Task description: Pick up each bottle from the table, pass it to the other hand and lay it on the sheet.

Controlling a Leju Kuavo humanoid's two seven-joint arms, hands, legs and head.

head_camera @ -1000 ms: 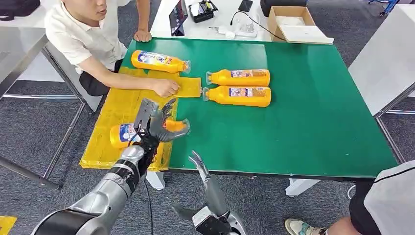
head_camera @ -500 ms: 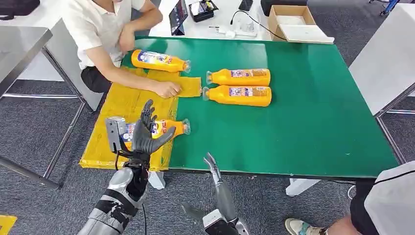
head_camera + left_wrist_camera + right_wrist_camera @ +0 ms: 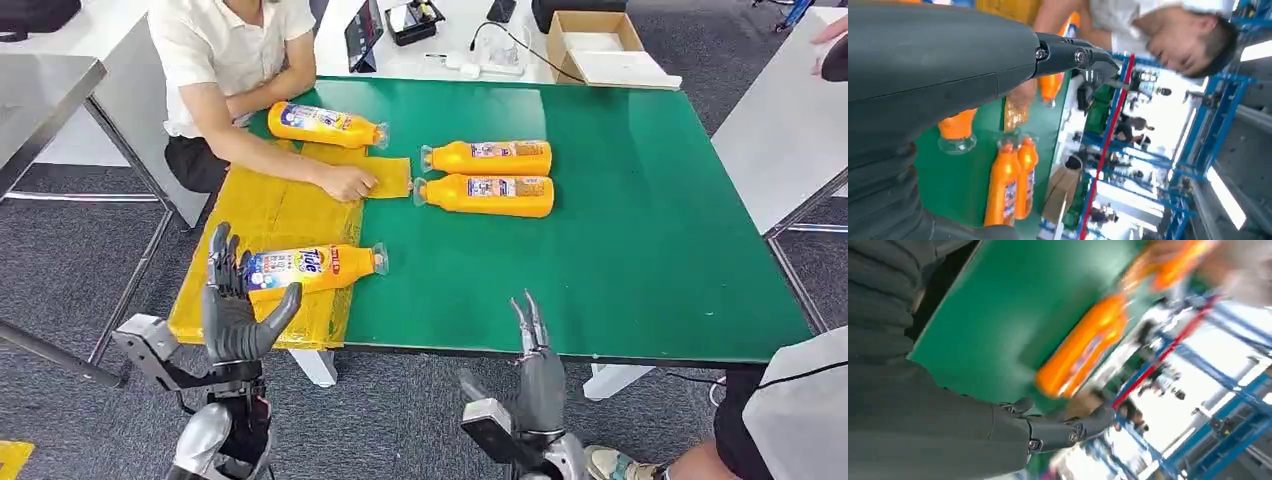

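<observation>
Both hands are empty with fingers spread: the left hand (image 3: pixel 236 300) is raised above the tabletop's near edge by the yellow sheet (image 3: pixel 262 222), and the right hand (image 3: pixel 535 350) hovers just short of the green tabletop (image 3: pixel 640 220). 1 bottle (image 3: pixel 312 267) lies on its side on the sheet, its cap end reaching over the sheet's edge onto the green; a 2nd bottle (image 3: pixel 328 125) lies at the sheet's far end. 2 more bottles (image 3: pixel 488 177) lie side by side, touching, on the bare tabletop, well ahead of the right hand. The likely risk is in picking 1 of that pair: fingers closing around the near bottle could nudge its neighbour and set it rolling. A person's hand (image 3: pixel 347 182) rests on the sheet near the pair, so a reach there may brush it. The head view gives the whole layout; the left wrist view adds the clear caps of the pair (image 3: pixel 1013 182) seen lengthwise, while the right wrist view is too blurred to place its bottle (image 3: pixel 1083 347).
</observation>
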